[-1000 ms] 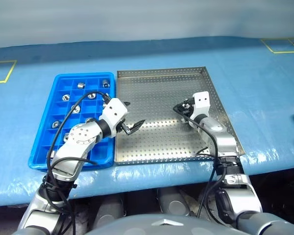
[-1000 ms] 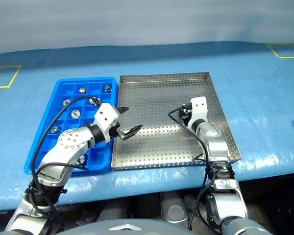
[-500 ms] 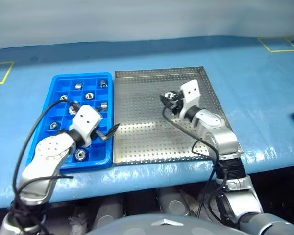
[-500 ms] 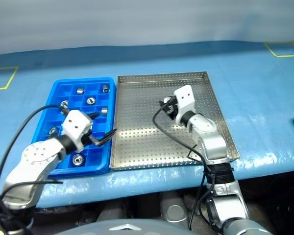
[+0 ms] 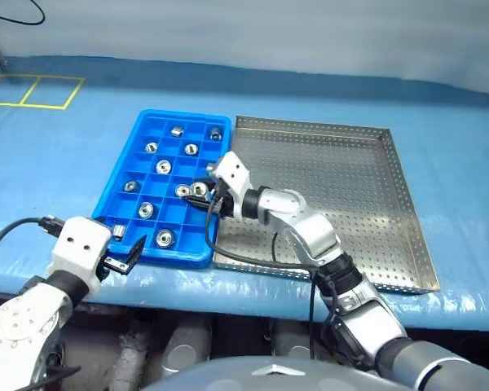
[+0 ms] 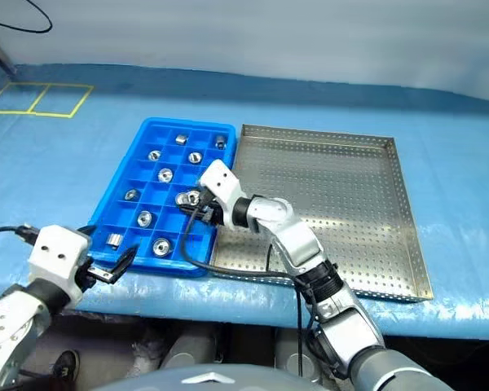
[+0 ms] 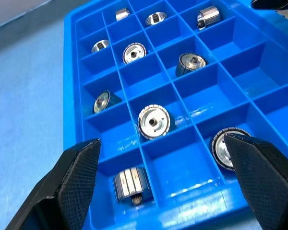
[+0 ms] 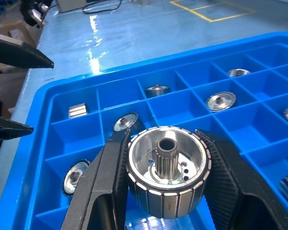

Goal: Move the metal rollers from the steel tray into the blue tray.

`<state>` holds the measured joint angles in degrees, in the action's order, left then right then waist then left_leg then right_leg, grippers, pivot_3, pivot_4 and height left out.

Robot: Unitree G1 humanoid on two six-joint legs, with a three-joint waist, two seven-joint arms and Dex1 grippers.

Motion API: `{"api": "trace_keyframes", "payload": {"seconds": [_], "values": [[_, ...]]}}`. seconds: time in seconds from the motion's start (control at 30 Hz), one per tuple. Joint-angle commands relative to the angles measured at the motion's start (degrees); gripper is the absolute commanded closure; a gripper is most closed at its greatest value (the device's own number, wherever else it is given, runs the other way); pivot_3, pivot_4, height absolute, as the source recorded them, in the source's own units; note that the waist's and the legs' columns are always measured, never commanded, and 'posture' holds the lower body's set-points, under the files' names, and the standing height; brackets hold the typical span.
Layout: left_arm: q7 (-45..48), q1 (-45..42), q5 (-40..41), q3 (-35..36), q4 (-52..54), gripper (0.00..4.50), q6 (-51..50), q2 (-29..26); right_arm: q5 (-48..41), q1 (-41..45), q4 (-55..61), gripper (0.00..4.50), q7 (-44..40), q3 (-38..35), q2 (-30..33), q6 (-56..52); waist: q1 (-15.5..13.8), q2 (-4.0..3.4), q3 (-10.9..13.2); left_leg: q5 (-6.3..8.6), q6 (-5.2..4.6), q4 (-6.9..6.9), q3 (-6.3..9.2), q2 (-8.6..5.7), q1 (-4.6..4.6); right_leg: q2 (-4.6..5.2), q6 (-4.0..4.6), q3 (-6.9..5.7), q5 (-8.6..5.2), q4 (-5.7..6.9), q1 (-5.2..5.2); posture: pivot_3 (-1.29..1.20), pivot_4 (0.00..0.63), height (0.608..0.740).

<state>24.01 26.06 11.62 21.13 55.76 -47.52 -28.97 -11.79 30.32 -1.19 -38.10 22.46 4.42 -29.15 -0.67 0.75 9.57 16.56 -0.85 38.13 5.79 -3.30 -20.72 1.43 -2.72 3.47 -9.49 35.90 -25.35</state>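
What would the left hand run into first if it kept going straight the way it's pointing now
Probably the blue tray: the open left hand points at its near compartments, likely meeting the near rim or a metal roller just beyond. Depth is unclear.

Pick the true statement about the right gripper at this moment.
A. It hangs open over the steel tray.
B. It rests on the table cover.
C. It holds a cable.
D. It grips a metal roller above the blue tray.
D: the right gripper is clamped on a metal roller, with the blue tray and its compartments beneath it.
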Motion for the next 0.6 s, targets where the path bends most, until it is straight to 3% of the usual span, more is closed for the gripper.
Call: {"api": "trace_keyframes", "payload": {"seconds": [0.03,0.3,0.53,0.6], "values": [[-1.28,0.77,0.09,0.32,3.96,0.0,-0.04,1.04,-0.28,0.87,0.32,2.76,-2.04,0.84,-0.62,1.31,-0.62,0.0,0.0,-0.02,0.03,0.0,0.04,0.0,0.0,-0.02,0.03,-0.06,-0.02,0.0,0.01,0.23,0.15,0.74],[-2.32,1.03,0.24,-0.13,4.24,0.0,0.08,1.27,1.23,1.98,-5.41,2.76,-2.64,0.81,-0.9,2.05,-1.6,0.0,0.0,-0.24,0.41,-0.21,0.46,0.04,0.01,-0.18,0.23,-0.47,-0.14,0.07,0.06,0.23,0.15,0.74],[-1.93,-1.32,0.12,-1.37,3.14,0.0,-0.57,0.33,2.57,1.54,-4.97,0.54,-0.38,-0.92,-1.14,4.47,-1.59,0.0,0.0,-0.3,0.51,-0.23,0.68,0.05,0.0,-0.19,0.14,-0.67,-0.26,0.08,0.13,0.19,0.15,0.74],[-1.7,-2.53,0.23,-2.34,2.36,0.0,-0.45,-0.03,2.28,1.28,-3.51,0.54,0.17,-1.7,-0.88,4.37,-1.5,0.0,0.0,-0.31,0.52,-0.23,0.71,0.05,0.0,-0.18,0.14,-0.69,-0.26,0.08,0.15,0.17,0.15,0.74]]}}
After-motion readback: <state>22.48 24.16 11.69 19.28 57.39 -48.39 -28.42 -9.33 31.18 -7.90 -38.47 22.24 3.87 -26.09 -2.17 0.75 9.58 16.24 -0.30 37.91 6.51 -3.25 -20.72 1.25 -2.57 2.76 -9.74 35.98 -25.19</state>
